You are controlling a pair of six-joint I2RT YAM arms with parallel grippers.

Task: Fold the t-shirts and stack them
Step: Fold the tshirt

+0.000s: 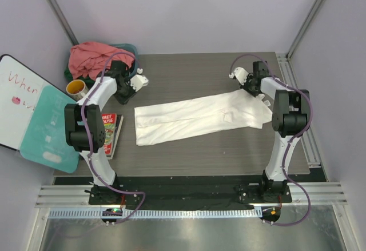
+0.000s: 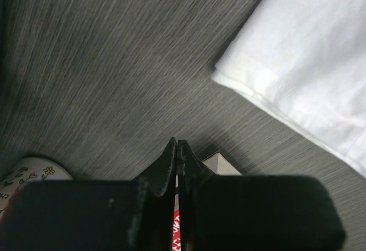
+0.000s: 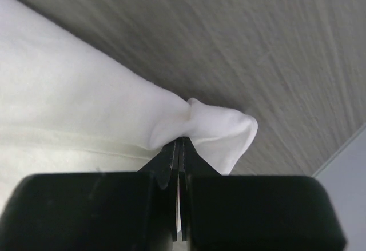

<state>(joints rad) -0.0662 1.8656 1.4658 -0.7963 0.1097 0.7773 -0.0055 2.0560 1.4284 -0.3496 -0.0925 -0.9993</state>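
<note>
Right gripper (image 3: 180, 142) is pinching one end of the white shirt (image 1: 194, 119) stretched across the worktop (image 1: 189, 79), the left gripper (image 2: 176, 143) is hanging clenched and empty, so I am planning a low, taut fold.

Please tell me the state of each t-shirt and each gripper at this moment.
white t-shirt: folded into a long strip, lying on the table
salmon-pink t-shirt: crumpled, in the teal basin
left gripper: shut, holding nothing
right gripper: shut on the white t-shirt's corner
</note>
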